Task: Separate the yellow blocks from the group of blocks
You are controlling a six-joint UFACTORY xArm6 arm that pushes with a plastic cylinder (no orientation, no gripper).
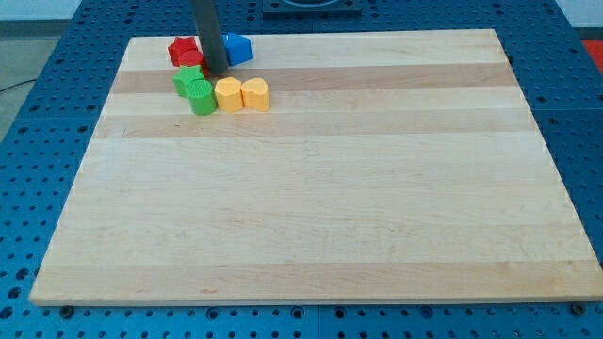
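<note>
Two yellow blocks sit side by side near the view's top left: a hexagonal one (228, 95) and a heart-like one (255, 94) to its right. The left yellow block touches a green block (202, 98), with a second green block (187, 79) just above-left. Red blocks (184, 51) lie higher up, and a blue block (237, 48) is to their right. My tip (216, 72) stands between the red and blue blocks, just above the green and yellow ones, partly hiding the red and blue blocks.
The wooden board (320, 207) lies on a blue perforated table (28, 188). The cluster sits close to the board's top edge and its top left corner.
</note>
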